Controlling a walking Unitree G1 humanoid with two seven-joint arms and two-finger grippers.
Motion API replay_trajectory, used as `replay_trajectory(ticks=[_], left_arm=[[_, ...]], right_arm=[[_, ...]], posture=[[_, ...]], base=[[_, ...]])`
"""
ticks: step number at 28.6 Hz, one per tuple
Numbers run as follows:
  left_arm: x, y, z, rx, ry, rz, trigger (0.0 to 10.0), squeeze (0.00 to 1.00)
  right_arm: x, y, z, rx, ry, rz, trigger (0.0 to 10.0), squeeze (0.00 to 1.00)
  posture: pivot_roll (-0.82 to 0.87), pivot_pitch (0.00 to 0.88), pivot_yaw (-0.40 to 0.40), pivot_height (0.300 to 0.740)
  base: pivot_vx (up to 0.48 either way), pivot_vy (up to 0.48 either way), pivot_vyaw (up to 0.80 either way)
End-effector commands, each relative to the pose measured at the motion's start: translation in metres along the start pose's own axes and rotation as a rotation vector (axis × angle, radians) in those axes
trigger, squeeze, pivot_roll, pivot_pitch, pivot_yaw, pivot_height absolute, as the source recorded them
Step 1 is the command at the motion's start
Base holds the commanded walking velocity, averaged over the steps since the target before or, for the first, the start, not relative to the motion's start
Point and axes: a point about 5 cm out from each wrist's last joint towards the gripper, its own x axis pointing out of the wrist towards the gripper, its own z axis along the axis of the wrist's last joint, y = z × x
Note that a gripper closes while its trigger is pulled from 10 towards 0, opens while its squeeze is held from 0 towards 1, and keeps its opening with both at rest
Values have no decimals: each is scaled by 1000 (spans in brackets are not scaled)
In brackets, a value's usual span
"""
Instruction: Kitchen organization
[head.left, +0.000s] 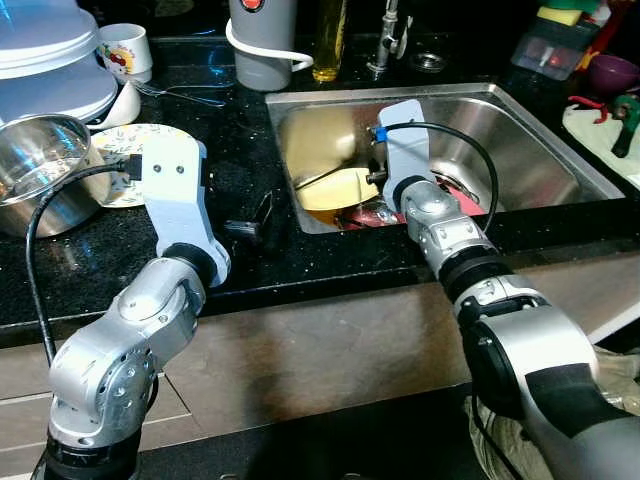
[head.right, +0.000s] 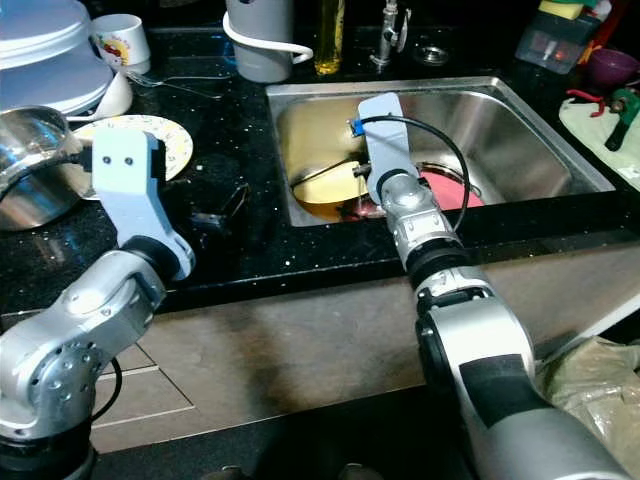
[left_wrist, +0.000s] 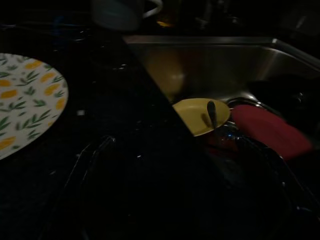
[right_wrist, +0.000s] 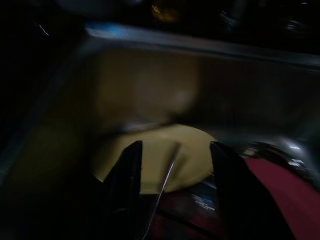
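Right gripper (right_wrist: 172, 165) spread wide above the yellow plate (right_wrist: 160, 157) in the sink (head.left: 520, 125).

Its two black fingers (right_wrist: 127, 175) stand apart on either side of a thin utensil (right_wrist: 165, 182) that lies on the yellow plate, not touching it; a red dish (right_wrist: 282, 192) lies just beside the plate on the sink floor. The left gripper (head.left: 250, 225) hovers low over the black counter (head.left: 240, 140) just beside the sink's left rim, and its fingers are parted. To its left lie a flowered plate (left_wrist: 25, 105) and a steel bowl (head.left: 40, 165). A grey jug (head.left: 262, 45) and a mug (head.left: 128, 50) stand at the back.
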Motion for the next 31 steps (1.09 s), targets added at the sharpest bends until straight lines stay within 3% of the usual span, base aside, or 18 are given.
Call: replay_trajectory(ticks=[1,3,4,5,6,7,11,17,19,20,21,29,30,31], left_arm=[[-1,-2,-3,7,1,-8,10000,0],[-1,-2,-3,8,0,-7,10000,0],[-1,0,-2,12,-6,2,10000,0],[-1,0,-2,12,-6,2,10000,0],[-1,0,-2,14,-10,8,10000,0],[-1,1,-2,15,-12,12,10000,0],[-1,4,0,39,-25,40,10000,0],[-1,11,1,73,-37,87,10000,0],[-2,17,4,164,-45,116,10000,0],[-2,17,4,164,-45,116,10000,0],[-3,20,6,238,-51,134,10000,0],[-13,37,13,395,-69,258,10000,0],[-18,48,19,485,-77,339,10000,0],[-18,48,19,485,-77,339,10000,0]], right_arm=[[0,0,6,80,-57,19,10000,1000],[0,2,10,125,-91,44,10000,1000],[-1,6,21,249,-172,110,10000,1000],[-1,6,21,249,-172,110,10000,1000],[-2,9,26,309,-213,161,10000,886],[-4,14,31,371,-254,224,10000,0],[-16,29,42,526,-376,454,10000,0],[-41,51,45,540,-481,718,10000,0],[-53,60,41,560,-482,820,10000,0],[-53,60,41,560,-482,820,10000,0],[-59,64,37,569,-473,874,10000,0],[-80,73,31,559,-447,1054,10000,0],[-86,75,28,539,-439,1076,10000,0],[-86,75,28,539,-439,1076,10000,0]], posture=[[59,31,-81,732],[60,31,-80,732],[63,31,-79,732],[63,31,-79,732],[63,31,-79,732],[63,31,-79,732],[68,32,-83,732],[96,46,-71,732],[119,44,-67,732],[119,44,-67,732],[121,41,-64,732],[127,38,-67,732],[130,37,-71,732],[130,37,-71,732]], base=[[0,0,0],[0,0,0],[0,0,0],[0,0,0],[0,0,0],[0,0,0],[0,0,0],[0,0,0],[0,0,0],[0,0,0],[0,0,0],[0,0,0],[0,0,0],[0,0,0]])
